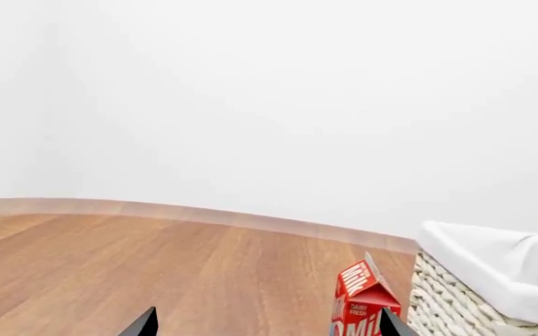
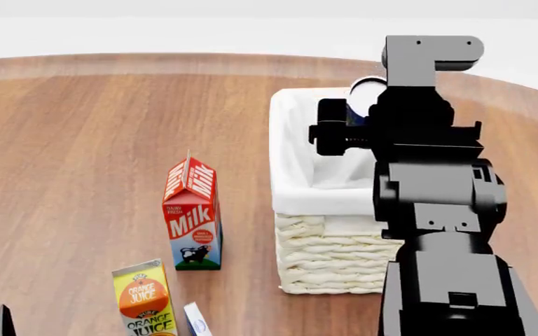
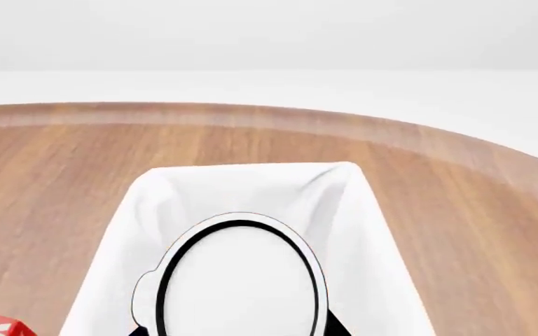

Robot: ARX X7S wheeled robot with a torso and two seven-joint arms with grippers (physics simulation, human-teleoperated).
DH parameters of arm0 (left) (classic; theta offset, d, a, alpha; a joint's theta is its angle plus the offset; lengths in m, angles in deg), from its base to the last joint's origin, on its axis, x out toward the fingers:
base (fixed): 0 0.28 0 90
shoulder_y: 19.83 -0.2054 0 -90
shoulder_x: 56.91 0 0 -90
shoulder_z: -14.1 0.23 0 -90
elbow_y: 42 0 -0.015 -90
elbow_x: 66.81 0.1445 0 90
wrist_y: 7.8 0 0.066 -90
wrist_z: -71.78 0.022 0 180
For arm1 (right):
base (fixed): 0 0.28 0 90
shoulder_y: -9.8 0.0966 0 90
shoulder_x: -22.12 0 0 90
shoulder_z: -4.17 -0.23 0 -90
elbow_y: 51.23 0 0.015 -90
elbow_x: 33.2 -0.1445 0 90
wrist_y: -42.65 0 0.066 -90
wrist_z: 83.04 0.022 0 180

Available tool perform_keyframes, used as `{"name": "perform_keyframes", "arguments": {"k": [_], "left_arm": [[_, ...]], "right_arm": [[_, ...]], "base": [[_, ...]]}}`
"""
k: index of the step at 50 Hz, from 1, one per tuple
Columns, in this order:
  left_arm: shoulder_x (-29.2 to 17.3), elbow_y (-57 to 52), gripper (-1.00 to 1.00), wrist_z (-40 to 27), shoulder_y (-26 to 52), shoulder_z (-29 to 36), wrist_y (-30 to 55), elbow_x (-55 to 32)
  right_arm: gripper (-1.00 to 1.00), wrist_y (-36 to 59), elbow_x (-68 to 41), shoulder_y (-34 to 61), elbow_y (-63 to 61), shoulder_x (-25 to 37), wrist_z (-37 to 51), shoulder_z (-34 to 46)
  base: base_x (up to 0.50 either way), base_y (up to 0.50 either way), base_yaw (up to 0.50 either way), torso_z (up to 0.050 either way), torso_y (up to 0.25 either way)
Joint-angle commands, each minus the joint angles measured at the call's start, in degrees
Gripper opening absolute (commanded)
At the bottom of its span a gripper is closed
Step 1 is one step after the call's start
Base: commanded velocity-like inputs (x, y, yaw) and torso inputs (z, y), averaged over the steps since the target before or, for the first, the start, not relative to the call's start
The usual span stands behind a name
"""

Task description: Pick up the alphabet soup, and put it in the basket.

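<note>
The alphabet soup [image 3: 236, 283] is held over the open basket [image 2: 293, 140] by the right gripper [image 3: 236, 329], its fingers closed on the can. The basket stands near the table's [image 2: 64, 140] far edge. The left gripper's [image 1: 264, 323] fingertips are spread apart, holding nothing.

milk carton [image 2: 192, 215], orange juice carton [image 2: 145, 299], wooden table [image 2: 73, 147]

Round wooden tabletop [image 2: 82, 161]; plain white wall [image 1: 269, 98] behind; even light.
</note>
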Motion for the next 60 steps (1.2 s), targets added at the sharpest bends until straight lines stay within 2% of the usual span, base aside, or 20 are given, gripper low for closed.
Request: {"name": "perform_keyframes", "arguments": {"k": [1,27,28,50,60], "left_arm": [[1.4,-0.6,1.00,0.5,-1.0,-0.4,-1.4,1.0],[1.0,-1.0,1.00,0.4,-1.6,0.2,-2.0,0.8],[1.0,-1.0,1.00,0.3,-1.6,0.2,-2.0,0.8],[0.5,-1.6,1.00,0.1,-1.8,0.5,-2.1,0.6],[0.3,-1.5,1.00,0.0,-1.5,0.8,-2.1,0.6]], "right_arm": [[-1.00,0.7,1.2,1.2,2.5,-2.1,-2.1,0.4],[-1.00,-0.4,1.0,0.7,2.5,-2.2,-1.2,0.6],[1.00,-0.5,0.9,0.7,2.5,-2.1,-1.3,0.5],[1.00,-6.8,1.0,1.4,2.5,-2.0,-0.2,-2.5],[1.00,-18.3,0.6,1.6,2.5,-2.3,-0.4,-3.6]], "base": [[0.00,0.00,0.00,0.000,0.000],[0.00,0.00,0.00,0.000,0.001],[0.00,0.00,0.00,0.000,0.000],[0.00,0.00,0.00,0.000,0.000],[0.00,0.00,0.00,0.000,0.000]]}}
